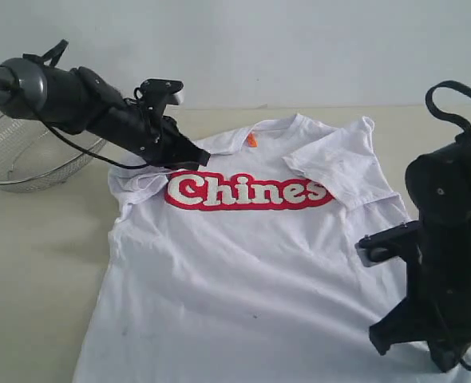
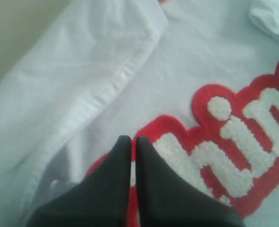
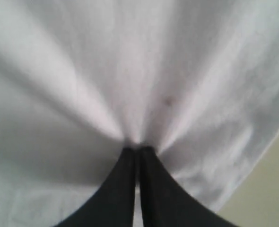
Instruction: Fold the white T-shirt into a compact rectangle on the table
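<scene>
- Left gripper: shut, tips over the red lettering on the white T-shirt
- Right gripper: clamped on a bunched fold of its cloth, above the table

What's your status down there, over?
Left gripper shut over red lettering. Right gripper shut, pinching white T-shirt. Sleeves folded inward. Wire basket off to side.

Both closed: left pincer on a low outstretched arm, right pincer pointing down

Bright even light; wrist views blurry w/ white T-shirt washed out.
</scene>
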Robot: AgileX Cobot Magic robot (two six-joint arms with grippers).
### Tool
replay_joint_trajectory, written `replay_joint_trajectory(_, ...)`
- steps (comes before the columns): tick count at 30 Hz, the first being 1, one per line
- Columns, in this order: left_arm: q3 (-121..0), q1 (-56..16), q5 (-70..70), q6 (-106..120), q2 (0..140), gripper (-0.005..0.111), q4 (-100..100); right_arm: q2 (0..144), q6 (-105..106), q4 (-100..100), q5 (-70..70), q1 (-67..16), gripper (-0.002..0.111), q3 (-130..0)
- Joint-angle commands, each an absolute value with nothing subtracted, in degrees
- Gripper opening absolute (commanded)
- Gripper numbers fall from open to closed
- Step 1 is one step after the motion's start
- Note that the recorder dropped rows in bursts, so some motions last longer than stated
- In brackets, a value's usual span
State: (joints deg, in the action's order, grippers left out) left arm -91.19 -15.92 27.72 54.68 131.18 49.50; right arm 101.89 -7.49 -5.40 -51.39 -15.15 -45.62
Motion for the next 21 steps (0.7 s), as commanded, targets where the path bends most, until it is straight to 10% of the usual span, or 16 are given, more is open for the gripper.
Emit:
replay_joint_trajectory(1,-92.73,-15.7,30.37,54.88,127.14,0.005,49.55,93.8,-9.22,-9.75,-50.73,-15.05,0.0,-45.88)
replay_joint_trajectory(21,-75.39,-5.94,40.7,40.99,108.07,0.005,32.72,102.62,0.35,-9.46,-33.2,-10.25,0.0,-66.06)
